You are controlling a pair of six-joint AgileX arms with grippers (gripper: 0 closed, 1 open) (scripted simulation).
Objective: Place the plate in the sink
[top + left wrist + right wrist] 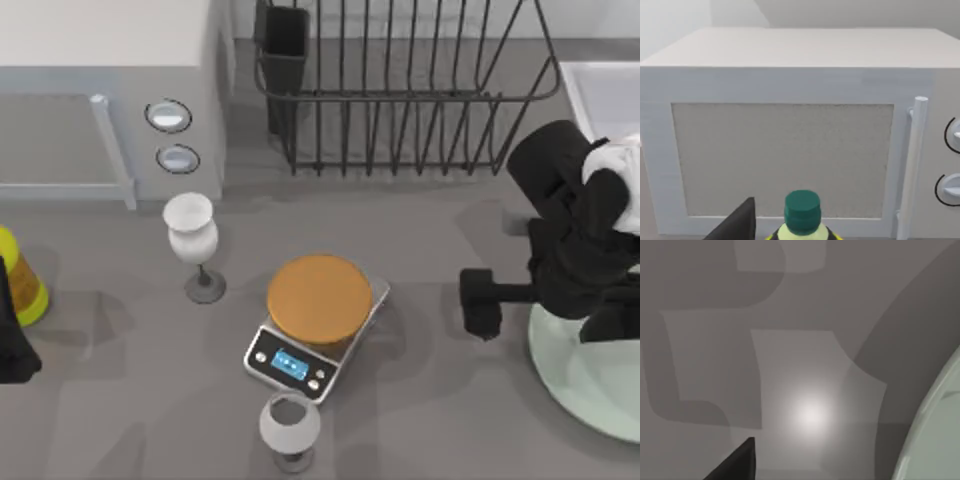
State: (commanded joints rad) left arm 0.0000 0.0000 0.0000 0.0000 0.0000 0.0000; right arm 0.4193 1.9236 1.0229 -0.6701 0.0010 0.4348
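One plate, large, round and pale mint green with a shallow raised rim, lies flat on the grey table at the top view's lower right, partly cut off by the picture's edge and partly covered by my right arm. In the right wrist view its pale green rim curves along one side above bare tabletop.

One sink, a light grey-white basin with straight raised edges, sits at the far right, behind the plate and well apart from it.

My right gripper hangs over the table just left of the plate, its black fingers pointing down at the table. I cannot tell how far its fingers are parted, and nothing is visibly held in it.

One kitchen scale, silver with a blue display and an orange-brown disc on top, stands near the table's middle. Two white wine glasses stand upright: one glass to the left of the scale, the other glass just in front of it. One black wire dish rack stands behind the scale, beside the sink. One white microwave with two round knobs fills the far left.

My left arm sits parked at the left edge, beside one yellow bottle; the left wrist view shows that bottle's green cap in front of the microwave door. I cannot tell how its gripper stands.
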